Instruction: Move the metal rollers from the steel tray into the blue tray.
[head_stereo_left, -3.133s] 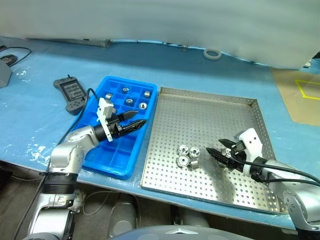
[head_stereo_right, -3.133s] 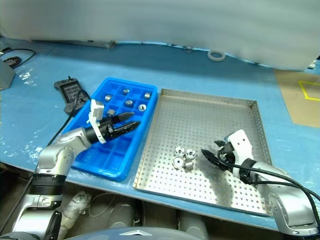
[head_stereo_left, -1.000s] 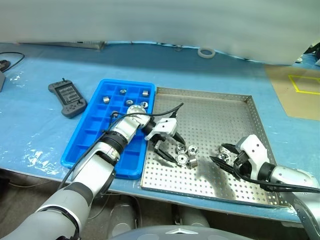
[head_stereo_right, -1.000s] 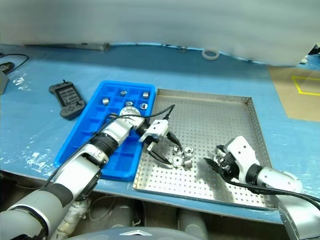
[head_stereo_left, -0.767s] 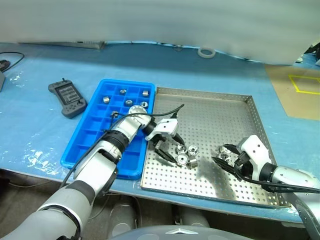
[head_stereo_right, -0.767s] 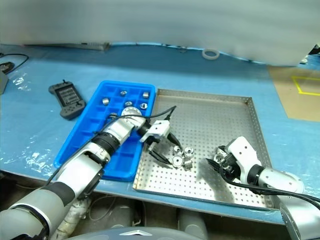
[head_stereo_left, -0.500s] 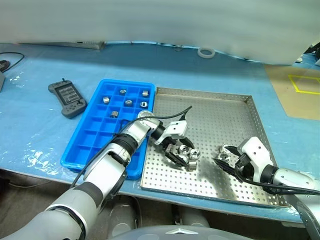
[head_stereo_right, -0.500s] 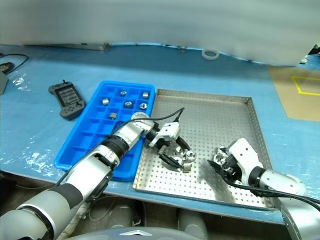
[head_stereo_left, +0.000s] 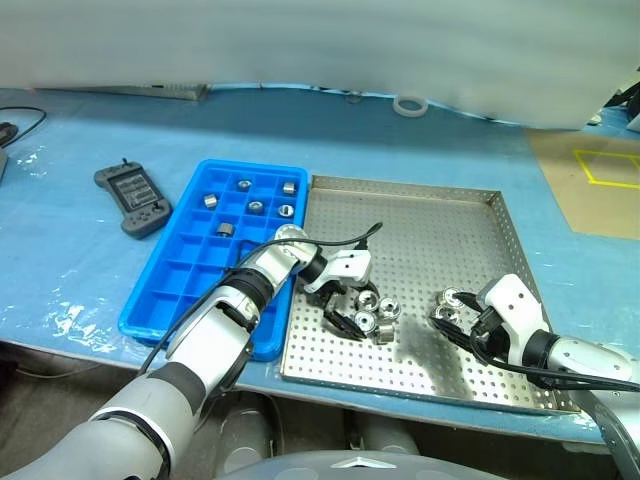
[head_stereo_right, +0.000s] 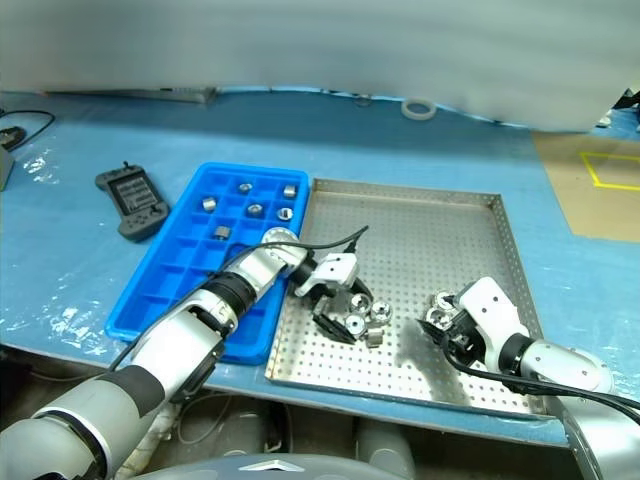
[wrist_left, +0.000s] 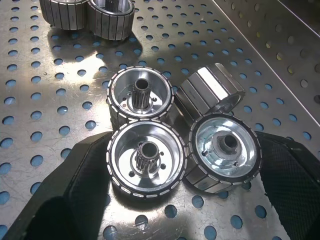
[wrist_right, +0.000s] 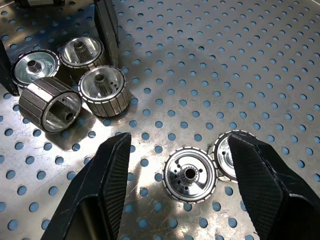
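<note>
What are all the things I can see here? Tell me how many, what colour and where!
Metal rollers in steel tray: six, shiny silver; four clustered, two near the right gripper.
Metal rollers in blue tray: six, silver, far compartments.
Steel tray: one, grey, perforated, on the table.
Blue tray: one, bright blue, left of the steel tray.
Handheld controller: one, dark grey, left of the blue tray.
Tape ring: one, white, far table edge.
Table sheet: one, pale blue.
Left gripper: black fingers open around two clustered rollers.
Right gripper: black fingers open over the pair.
</note>
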